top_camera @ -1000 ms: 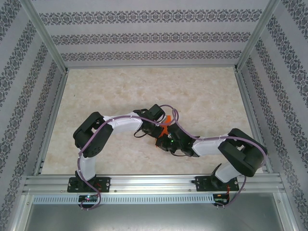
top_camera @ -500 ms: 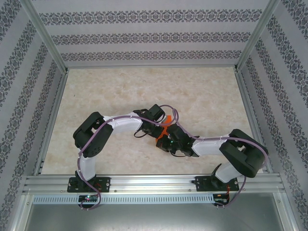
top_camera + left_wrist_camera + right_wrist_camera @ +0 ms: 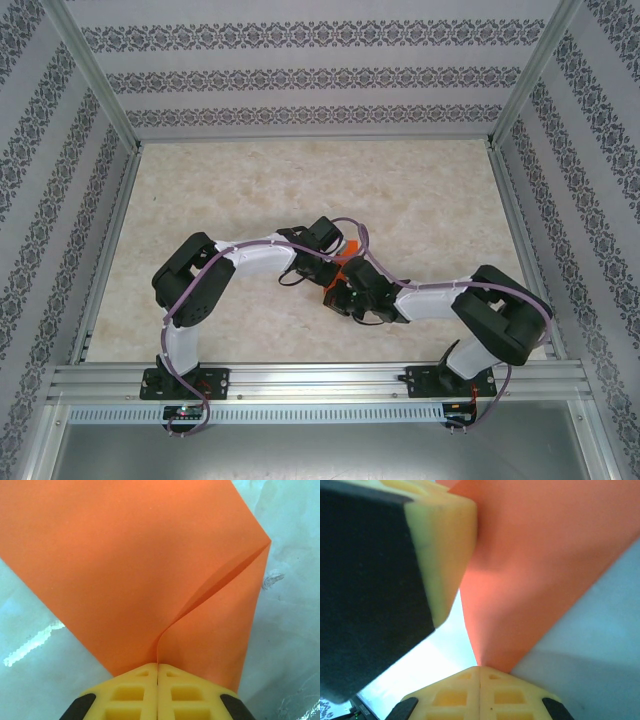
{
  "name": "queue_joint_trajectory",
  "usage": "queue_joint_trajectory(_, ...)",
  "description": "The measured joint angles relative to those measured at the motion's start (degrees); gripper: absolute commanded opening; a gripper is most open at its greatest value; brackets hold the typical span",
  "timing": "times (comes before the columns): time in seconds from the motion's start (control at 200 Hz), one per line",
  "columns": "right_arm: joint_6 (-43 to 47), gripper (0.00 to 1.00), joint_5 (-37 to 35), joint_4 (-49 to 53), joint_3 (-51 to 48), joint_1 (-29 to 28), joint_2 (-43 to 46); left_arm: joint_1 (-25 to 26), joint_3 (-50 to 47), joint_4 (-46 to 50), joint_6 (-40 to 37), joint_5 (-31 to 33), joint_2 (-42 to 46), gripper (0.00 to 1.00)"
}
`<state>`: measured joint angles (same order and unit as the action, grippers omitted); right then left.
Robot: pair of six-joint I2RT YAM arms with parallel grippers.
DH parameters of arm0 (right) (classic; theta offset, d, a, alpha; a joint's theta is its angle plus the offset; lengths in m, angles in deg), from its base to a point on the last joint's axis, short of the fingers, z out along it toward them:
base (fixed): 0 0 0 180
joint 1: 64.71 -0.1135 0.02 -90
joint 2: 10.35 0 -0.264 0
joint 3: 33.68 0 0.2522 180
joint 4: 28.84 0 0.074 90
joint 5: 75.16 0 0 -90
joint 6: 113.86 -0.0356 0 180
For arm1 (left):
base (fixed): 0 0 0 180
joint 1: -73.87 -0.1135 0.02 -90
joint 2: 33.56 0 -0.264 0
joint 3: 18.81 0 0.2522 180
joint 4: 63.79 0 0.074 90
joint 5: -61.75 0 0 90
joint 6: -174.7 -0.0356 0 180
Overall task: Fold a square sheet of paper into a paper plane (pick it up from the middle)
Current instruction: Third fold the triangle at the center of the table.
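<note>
The square sheet of paper is bright orange and folded over on itself, with a soft crease running up from my left gripper. That gripper is shut on the sheet's lower point. My right gripper is shut on another tapering corner of the same sheet. A yellow and black finger of the left gripper looms close at the upper left of the right wrist view. From above, both grippers meet mid-table, left gripper and right gripper, with slivers of orange paper between them. A paper plane is out of view.
The pale marbled tabletop lies open behind and to both sides of the arms. Aluminium frame posts and patterned walls enclose the table. A purple cable loops over the wrists.
The right arm has edged slightly left, toward the left gripper. The left arm has barely moved, and both grippers stay shut on the paper.
</note>
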<state>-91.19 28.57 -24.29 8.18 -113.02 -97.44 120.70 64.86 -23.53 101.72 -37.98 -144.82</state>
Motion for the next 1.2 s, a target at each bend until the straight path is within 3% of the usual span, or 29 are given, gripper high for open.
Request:
queue_joint_trajectory(0.16,1.73,0.08,0.04,4.81,-0.24,1.9,7.76,0.0,0.13,0.07,0.44,-0.28,0.02,0.17)
queue_joint_trajectory(0.31,4.33,0.09,1.14,7.21,-1.44,9.4,15.65,-0.02,1.38,1.79,1.11,-0.74,0.02,0.27)
queue_joint_trajectory(0.485,8.33,0.09,5.38,10.23,-2.27,18.6,16.09,-0.59,3.74,3.65,1.79,-0.7,0.2,0.39)
queue_joint_trajectory(0.629,11.15,0.1,9.09,11.43,-1.09,21.09,13.97,-1.66,3.76,5.09,2.86,-0.35,2.89,0.43)
queue_joint_trajectory(0.729,12.24,0.09,11.93,10.86,1.29,21.05,10.47,-2.21,3.58,5.11,4.15,-0.02,6.05,0.41)
queue_joint_trajectory(0.959,13.33,0.08,15.63,7.52,6.34,20.24,1.36,-2.25,-0.76,4.24,8.9,-1.42,14.16,0.2)
queue_joint_trajectory(1.199,13.51,0.06,16.83,4.31,8.76,19.54,-7.5,-1.95,-3.65,-0.39,14.05,-7.65,12.5,0.13)
